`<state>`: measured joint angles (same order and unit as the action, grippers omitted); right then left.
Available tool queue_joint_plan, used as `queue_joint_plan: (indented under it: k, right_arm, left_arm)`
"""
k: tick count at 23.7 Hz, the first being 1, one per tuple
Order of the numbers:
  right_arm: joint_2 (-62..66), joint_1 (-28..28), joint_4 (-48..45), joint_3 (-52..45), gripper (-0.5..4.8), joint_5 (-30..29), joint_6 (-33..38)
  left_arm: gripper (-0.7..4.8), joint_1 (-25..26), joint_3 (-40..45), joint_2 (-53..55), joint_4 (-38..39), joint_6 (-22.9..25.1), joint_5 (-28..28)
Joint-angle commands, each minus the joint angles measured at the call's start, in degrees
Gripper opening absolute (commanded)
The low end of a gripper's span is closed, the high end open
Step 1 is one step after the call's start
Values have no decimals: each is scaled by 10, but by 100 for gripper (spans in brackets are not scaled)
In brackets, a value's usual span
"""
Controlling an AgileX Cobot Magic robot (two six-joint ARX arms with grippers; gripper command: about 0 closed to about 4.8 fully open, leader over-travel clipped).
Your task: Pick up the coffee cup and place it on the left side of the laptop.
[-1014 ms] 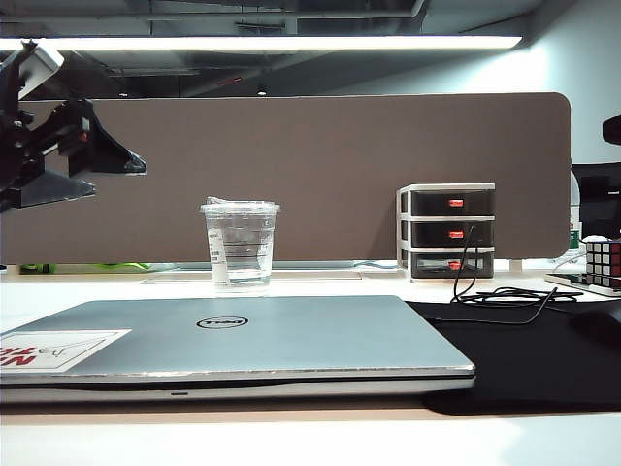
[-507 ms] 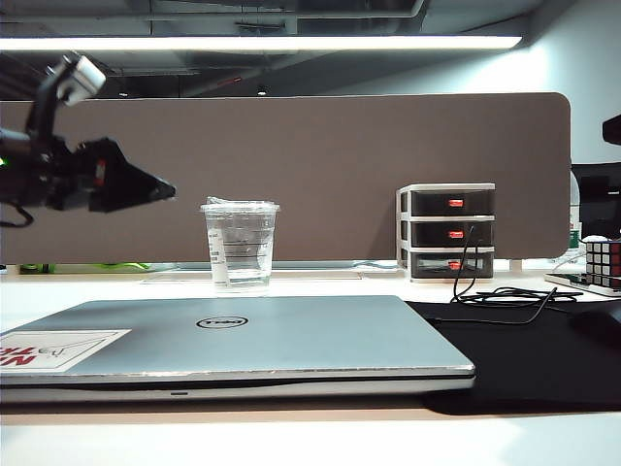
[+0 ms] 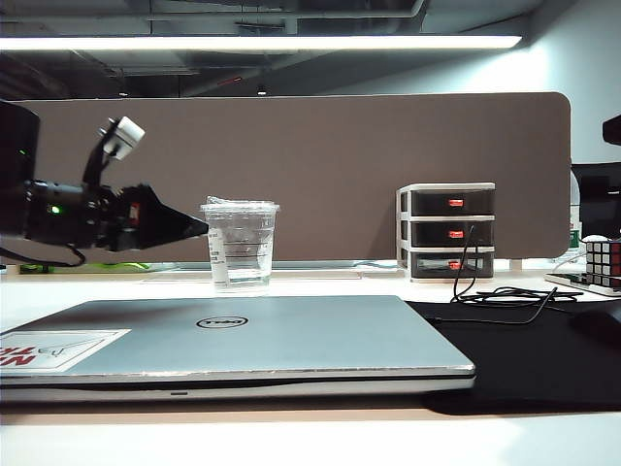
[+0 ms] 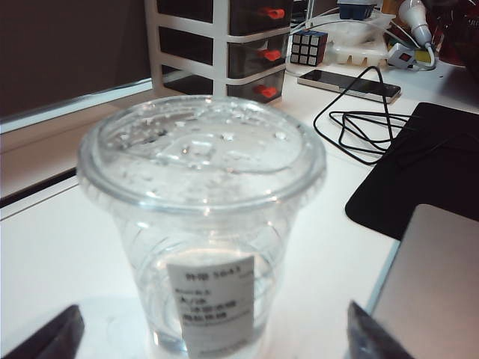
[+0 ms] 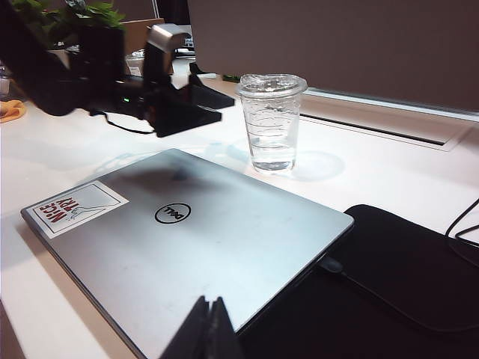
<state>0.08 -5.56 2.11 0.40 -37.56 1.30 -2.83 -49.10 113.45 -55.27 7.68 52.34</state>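
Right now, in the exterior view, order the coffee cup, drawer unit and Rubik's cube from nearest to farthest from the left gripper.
From the open left gripper, at the cup's left side:
1. coffee cup, just beside it.
2. drawer unit, right of centre.
3. Rubik's cube, far right edge.

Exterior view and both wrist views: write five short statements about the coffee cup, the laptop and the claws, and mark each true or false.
1. The coffee cup stands upright with its lid on. True.
2. The left claw is shut on the cup. False: it is open, just beside the cup, and its fingertips show no contact.
3. The laptop is open. False: it lies closed.
4. The right claw is shut, over the laptop's near edge. True.
5. The cup sits on the laptop. False: it stands on the table behind it.
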Motion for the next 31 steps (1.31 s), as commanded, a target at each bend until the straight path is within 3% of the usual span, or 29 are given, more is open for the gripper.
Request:
queue_joint_plan:
  k: [1, 31]
  right_arm:
    - [-1, 0, -2, -3, -1, 1, 2]
    - [-1, 0, -2, -3, -1, 3, -1]
  left_arm:
    - [479, 0, -42, 38, -3, -2, 23]
    - [479, -29, -219, 140, 133, 27, 43]
